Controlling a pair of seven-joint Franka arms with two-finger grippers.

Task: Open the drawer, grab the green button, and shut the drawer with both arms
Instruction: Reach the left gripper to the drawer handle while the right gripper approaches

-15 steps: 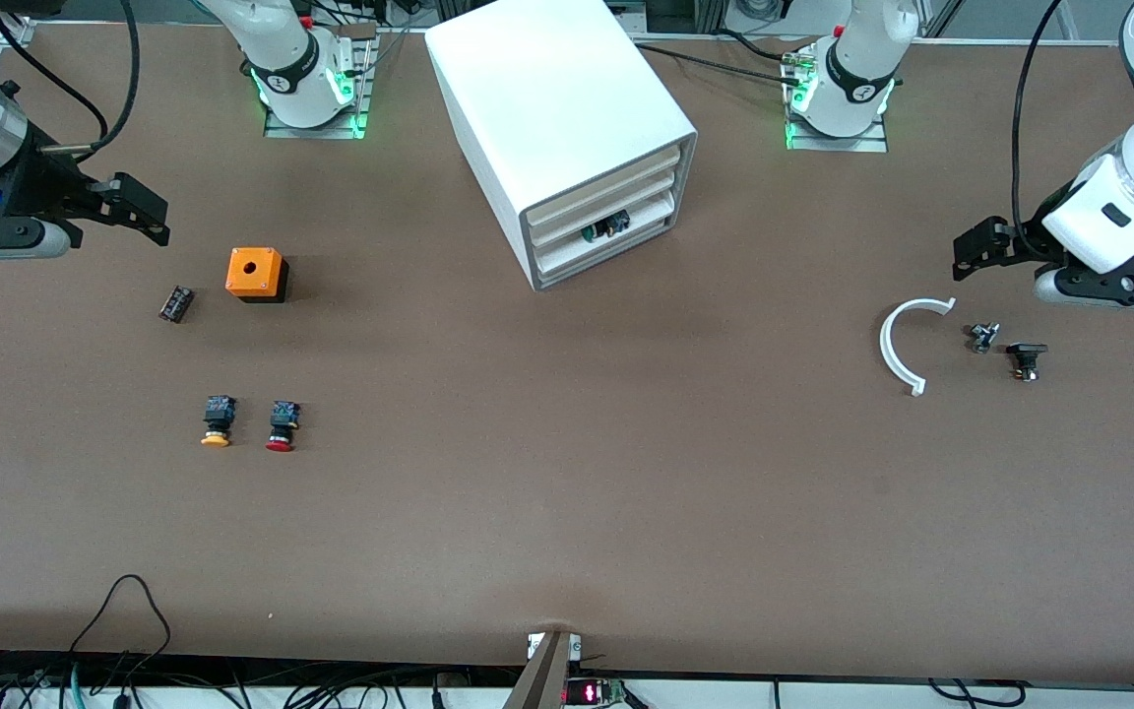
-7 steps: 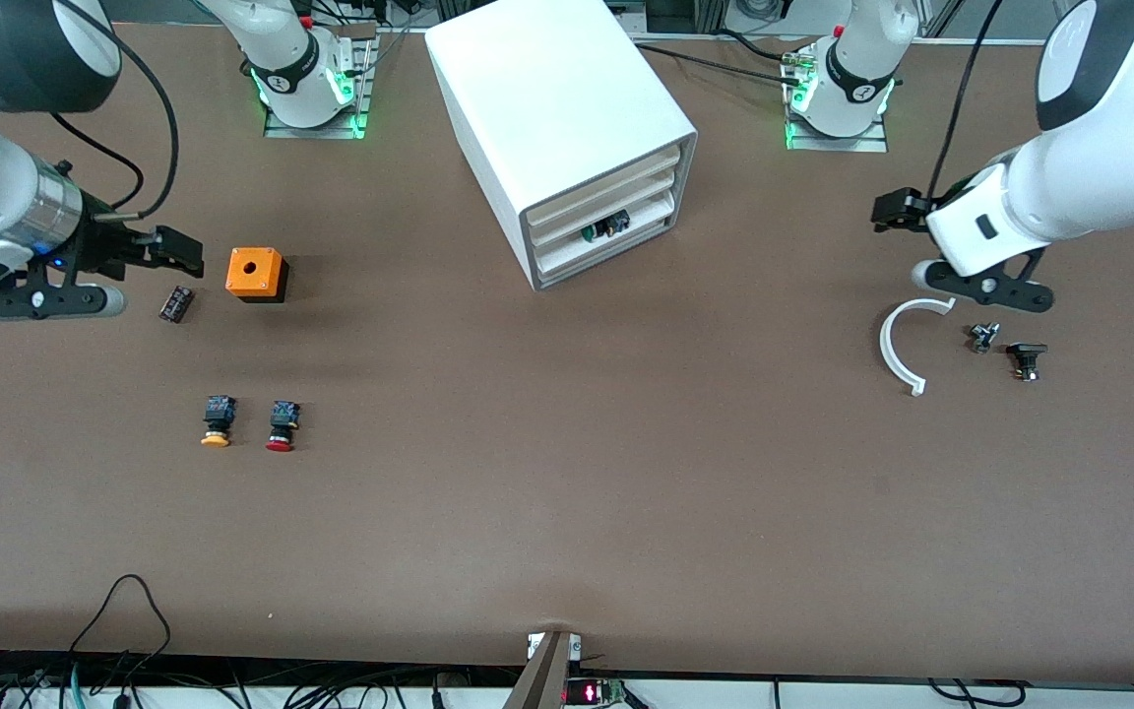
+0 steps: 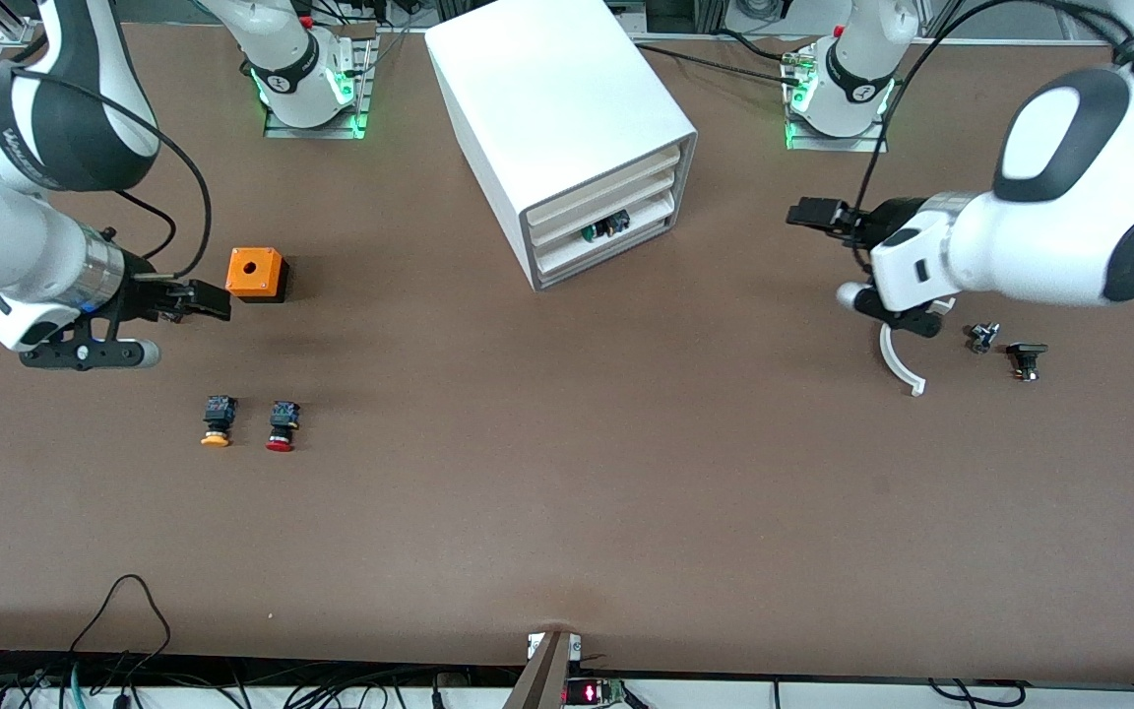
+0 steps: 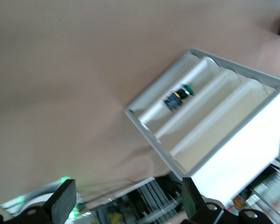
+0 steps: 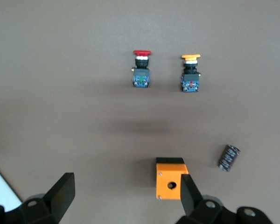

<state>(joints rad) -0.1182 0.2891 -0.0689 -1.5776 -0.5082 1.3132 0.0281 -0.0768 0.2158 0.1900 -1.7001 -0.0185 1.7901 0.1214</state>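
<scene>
The white cabinet stands near the arms' bases, midway between them. Its drawers sit pushed in. The green-capped button lies on its side in the second-lowest drawer; the left wrist view shows the button in one of the cabinet's trays. My left gripper hangs open and empty over the table, between the cabinet and a white arc, pointing at the cabinet. Its fingers frame the table's edge and gear beyond it. My right gripper is open and empty beside an orange box, which shows by one fingertip.
A white curved piece and two small dark parts lie at the left arm's end. A yellow-capped button and a red-capped button lie nearer the front camera than the orange box. A small black cylinder lies beside that box.
Both arms have swung in from the table's ends toward the middle: the left gripper toward the cabinet, the right gripper up to the orange box. Both stayed open.
</scene>
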